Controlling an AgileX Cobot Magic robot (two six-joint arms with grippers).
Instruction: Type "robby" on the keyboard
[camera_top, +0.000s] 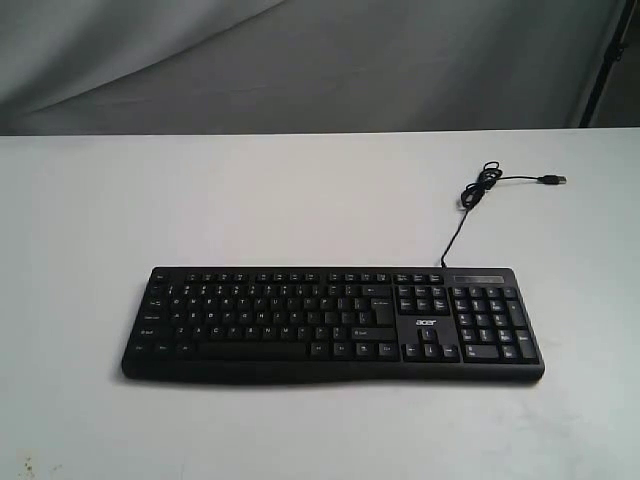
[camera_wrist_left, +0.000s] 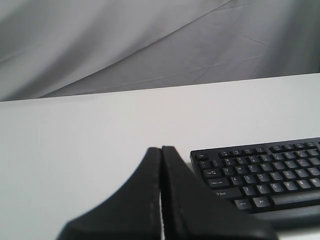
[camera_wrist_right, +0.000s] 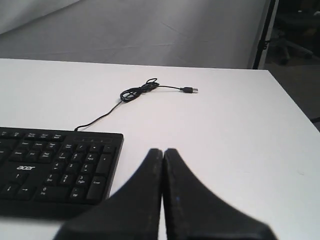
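A black keyboard (camera_top: 333, 322) lies flat on a white table (camera_top: 200, 200), toward the near edge in the exterior view, long side facing the camera and number pad at its right end. Its thin cable (camera_top: 462, 215) runs away from the back edge into a loose coil, and the USB plug (camera_top: 552, 180) lies free on the tabletop, connected to nothing in sight. A grey cloth backdrop (camera_top: 300, 60) hangs behind.

Neither arm appears in the exterior view. The wrist cameras show the left gripper (camera_wrist_left: 161, 150) with its two dark fingers pressed together and nothing between them, poised above bare table near the keyboard's Tab and Caps Lock end. The right gripper (camera_wrist_right: 163, 151) is likewise clenched and empty, near the number-pad end.

No fingertip touches a key. With both grippers off the keyboard, the typing looks not yet begun, though no screen is visible to confirm it. On that reading all five letters of "robby" are left, and a closed fingertip must first travel over the letter rows to reach the R.
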